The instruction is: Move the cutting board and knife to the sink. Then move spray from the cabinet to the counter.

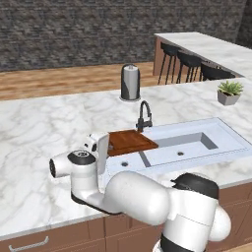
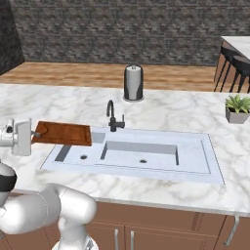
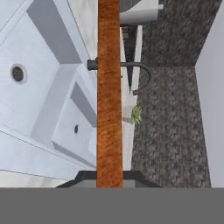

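My gripper (image 1: 108,147) is shut on the left edge of the cutting board (image 1: 132,141), a flat reddish-brown wooden board. It holds the board level just above the left end of the pale blue sink (image 1: 224,135). From the right base view, the board (image 2: 63,133) juts out from the gripper (image 2: 30,136) over the sink's (image 2: 195,156) left corner. Seen edge-on in the hand view, the board (image 3: 108,96) runs up from between the fingertips (image 3: 85,178), with the sink basin (image 3: 43,100) to one side. White marble counter (image 1: 39,128) surrounds the sink. The knife and spray are out of view.
A black faucet (image 1: 144,115) rises just behind the board at the sink's back rim. Farther back stand a dark paper towel holder (image 1: 130,82) and a potted plant (image 1: 230,92) at the right. Bar stools (image 1: 187,61) line a second counter beyond.
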You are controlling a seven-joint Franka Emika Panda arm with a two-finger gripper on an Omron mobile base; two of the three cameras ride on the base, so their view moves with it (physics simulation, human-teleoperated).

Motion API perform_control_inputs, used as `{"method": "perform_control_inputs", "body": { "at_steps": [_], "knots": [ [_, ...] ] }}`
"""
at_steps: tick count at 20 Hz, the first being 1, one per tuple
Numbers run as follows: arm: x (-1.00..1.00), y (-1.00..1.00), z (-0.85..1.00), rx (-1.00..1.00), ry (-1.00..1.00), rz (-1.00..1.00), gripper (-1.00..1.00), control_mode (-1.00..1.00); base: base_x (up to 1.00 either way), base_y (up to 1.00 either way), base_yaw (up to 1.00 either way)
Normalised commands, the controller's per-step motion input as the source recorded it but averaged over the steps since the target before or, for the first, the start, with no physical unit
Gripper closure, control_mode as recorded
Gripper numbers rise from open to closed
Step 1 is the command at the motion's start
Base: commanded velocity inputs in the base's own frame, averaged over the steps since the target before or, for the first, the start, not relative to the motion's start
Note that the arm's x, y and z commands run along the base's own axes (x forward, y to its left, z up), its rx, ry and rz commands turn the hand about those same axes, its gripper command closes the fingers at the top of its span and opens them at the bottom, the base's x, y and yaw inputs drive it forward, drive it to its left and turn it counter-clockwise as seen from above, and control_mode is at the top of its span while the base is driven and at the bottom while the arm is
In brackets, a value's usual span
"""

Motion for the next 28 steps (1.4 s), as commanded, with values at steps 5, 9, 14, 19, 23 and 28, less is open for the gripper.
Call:
{"method": "perform_control_inputs", "body": {
  "at_steps": [5,9,14,19,23,28],
  "knots": [
    [0.44,0.39,-0.41,0.01,0.11,0.00,1.00,-1.00,0.00,0.00,0.00],
    [0.03,0.04,-0.28,0.04,0.08,0.01,1.00,-1.00,0.00,0.00,0.00],
    [0.07,-0.01,-0.20,0.11,0.05,0.01,1.00,-1.00,0.00,0.00,0.00],
    [0.26,-0.04,-0.08,0.20,0.04,0.00,1.00,-1.00,0.00,0.00,0.00],
    [0.38,-0.13,-0.07,0.23,0.00,0.03,1.00,-1.00,0.00,0.00,0.00],
    [0.39,-0.16,-0.13,0.18,0.00,0.04,1.00,-1.00,0.00,0.00,0.00]
  ]
}}
